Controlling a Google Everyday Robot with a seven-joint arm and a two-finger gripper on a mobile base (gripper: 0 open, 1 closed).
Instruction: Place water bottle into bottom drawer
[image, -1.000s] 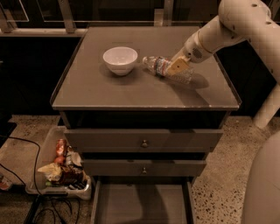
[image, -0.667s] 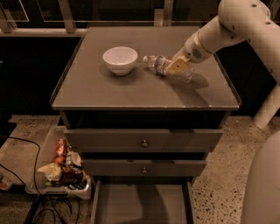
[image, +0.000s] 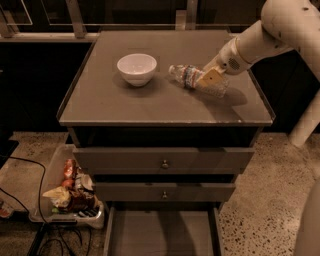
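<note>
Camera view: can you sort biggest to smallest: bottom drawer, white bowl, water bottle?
1. the bottom drawer.
2. the white bowl and the water bottle look alike, so no ranking.
The claw is at the bottle.

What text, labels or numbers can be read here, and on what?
None can be read.
Label band on the water bottle: red and blue, print too blurred to read.
Wrappers in the floor bin: coloured print, too small to read.
Pincer, at the bottle on the cabinet top: no markings visible.
</note>
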